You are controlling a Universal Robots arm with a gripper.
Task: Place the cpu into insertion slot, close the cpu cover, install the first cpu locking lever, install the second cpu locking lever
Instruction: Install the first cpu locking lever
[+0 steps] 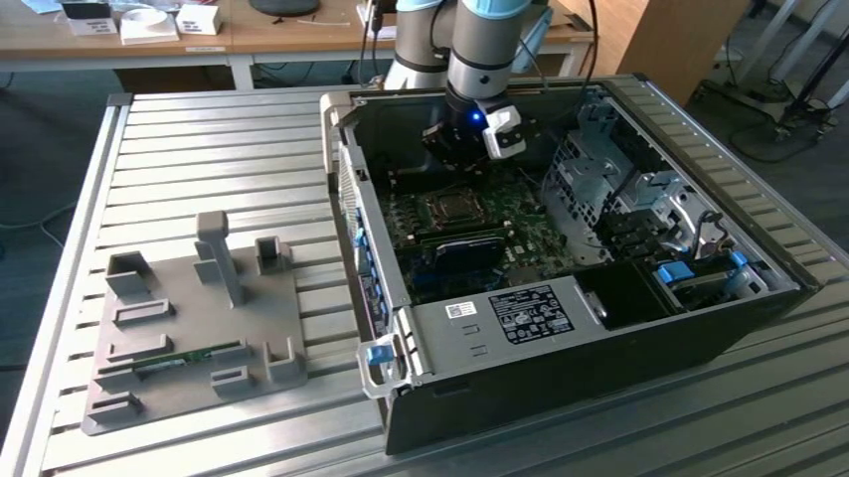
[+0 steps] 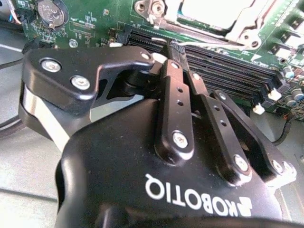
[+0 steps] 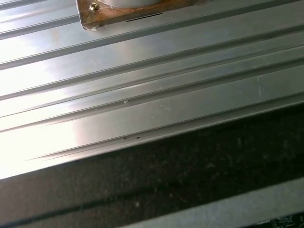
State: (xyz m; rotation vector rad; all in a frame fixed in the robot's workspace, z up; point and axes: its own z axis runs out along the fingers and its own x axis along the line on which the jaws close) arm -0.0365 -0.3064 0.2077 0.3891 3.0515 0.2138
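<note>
Inside the open computer case (image 1: 571, 343) on the ribbed metal tabletop (image 1: 213, 149), the arm (image 1: 484, 50) reaches straight down at the far end. The gripper (image 1: 454, 161) hangs just above the green motherboard (image 1: 520, 231), a little beyond the insertion slot (image 1: 451, 211). Over to the second wrist view: the gripper (image 2: 164, 50) points at the board with its fingers (image 2: 172, 71) drawn together to a narrow tip, and I can make out nothing held between them. Right past that tip run the long black memory slots (image 2: 228, 71), and along their edge a thin silver rod (image 2: 213, 44); whether the tip touches it, I cannot tell. Just beyond sits the cpu (image 2: 209, 9), silvery top up, down in its socket, with the cpu cover (image 2: 240, 27) lying flat around it. A coin battery (image 2: 51, 12) shines off to one side of the board. Out on the tabletop, at the exterior view's left, a grey fixture block (image 1: 186, 318) carries a green memory stick (image 1: 173, 360), well apart from the case
</note>
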